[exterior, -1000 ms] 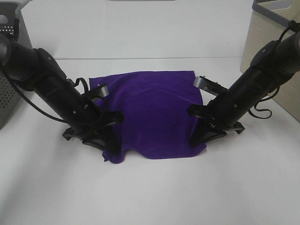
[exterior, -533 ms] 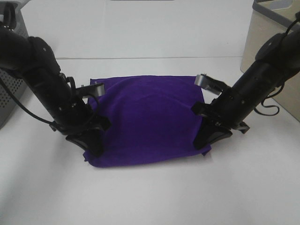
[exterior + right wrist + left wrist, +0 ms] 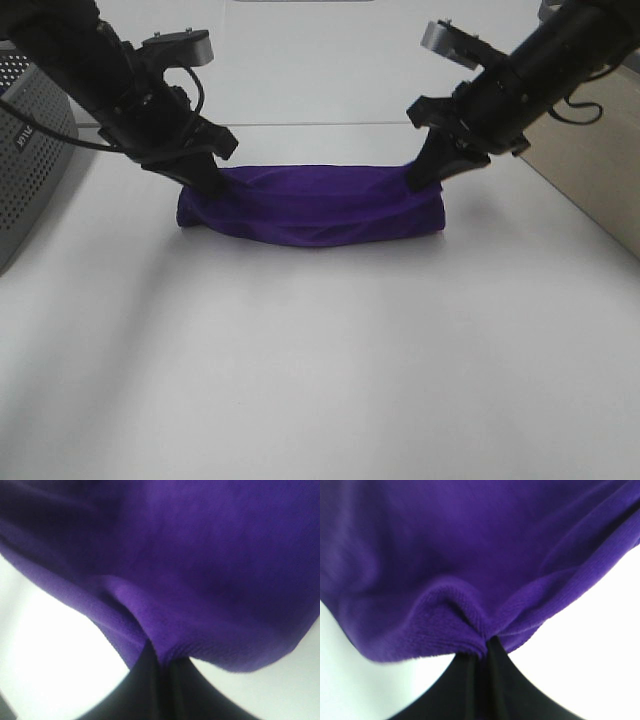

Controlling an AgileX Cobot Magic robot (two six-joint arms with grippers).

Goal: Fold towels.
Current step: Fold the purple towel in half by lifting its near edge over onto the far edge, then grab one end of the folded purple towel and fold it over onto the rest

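A white table (image 3: 320, 380) filled most of the exterior high view, with a grey perforated basket (image 3: 30, 170) at its left edge and a beige bin (image 3: 590, 160) at its right edge. The left arm (image 3: 110, 75) and right arm (image 3: 530, 70), both black, slanted down from the upper corners toward the middle. Between them the deep purple towel (image 3: 310, 205) lay across the table as a long, low, rumpled band, its two ends drawn upward. The left gripper (image 3: 205, 180) was pinched closed on the towel's left end and the right gripper (image 3: 420, 178) on its right end. Each wrist view showed the black jaws pressed together with a fold of cloth caught at their tips (image 3: 482, 650) (image 3: 165, 662).
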